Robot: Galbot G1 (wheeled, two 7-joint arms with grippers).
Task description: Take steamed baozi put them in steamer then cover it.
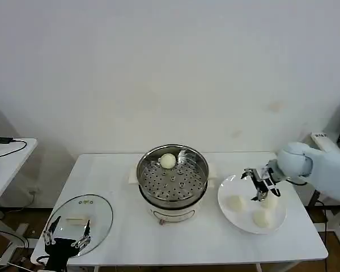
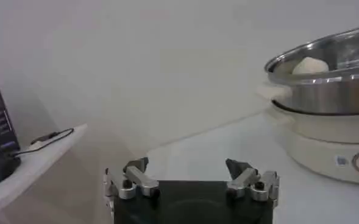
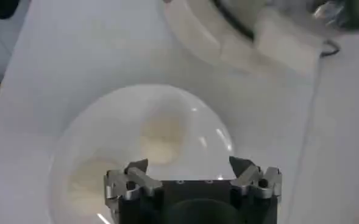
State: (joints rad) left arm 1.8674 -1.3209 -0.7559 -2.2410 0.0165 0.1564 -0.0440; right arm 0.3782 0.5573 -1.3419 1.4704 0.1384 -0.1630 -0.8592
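One baozi (image 1: 168, 161) already sits on the perforated tray of the steamer (image 1: 172, 174), so the task is at fetching the second. The right gripper (image 1: 262, 184) hovers over the plate (image 1: 225, 195), its jaws spread wide and empty, above the three buns (image 1: 234, 203) left there. The next move likely calls for lowering squarely over one bun and closing gently. The left gripper (image 1: 67, 235), also open and empty, waits at the table's near left corner by the cover (image 1: 96, 211), well clear of the work.
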